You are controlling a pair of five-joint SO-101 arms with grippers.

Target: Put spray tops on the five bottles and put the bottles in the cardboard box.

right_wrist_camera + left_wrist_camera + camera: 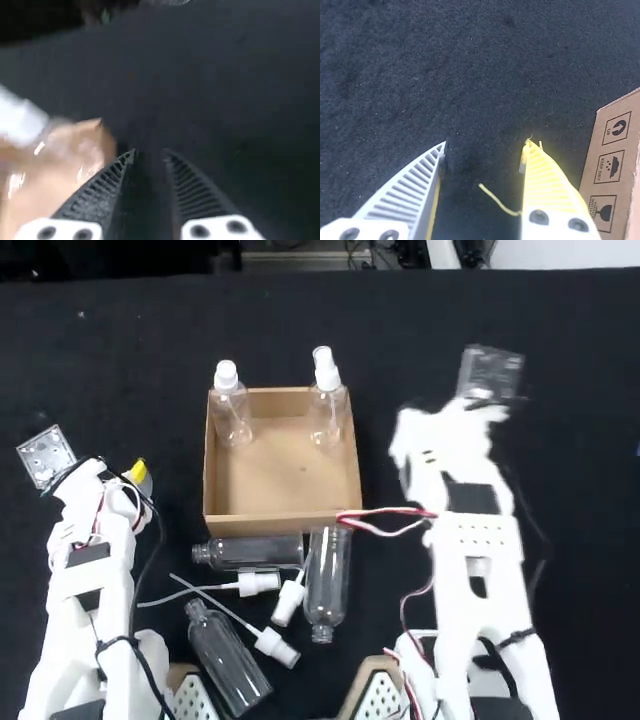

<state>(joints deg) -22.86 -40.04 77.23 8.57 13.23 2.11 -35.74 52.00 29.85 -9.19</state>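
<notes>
left gripper (485, 150) hangs over bare cloth just beside the left wall of the cardboard box (283, 522), jaws spread wide and empty. three uncapped bottles lie on their sides in front of the box: one nearest the arm bases (225, 650), one along the front wall (250, 552), one (328, 575) at right angles to that wall near the box's right corner. hazard: these round bodies are likely to roll if a finger meets them off centre. three loose spray tops (275, 645) lie between the bottles with their thin dip tubes crossing; lifting one may drag or bend another. two capped bottles (230, 405) stand against the far wall of the box; a later bottle set down carelessly could knock them over. a red and white cable (380, 520) from the right arm hangs over the box's near right corner and could snag or shift the box. right gripper (149, 155) sits beside the box's right wall, jaws a narrow gap apart, nothing between them. the surface is a black cloth-covered table (120, 360), soft and matte. past its far edge, a strip of floor with cables (360, 250) shows.
</notes>
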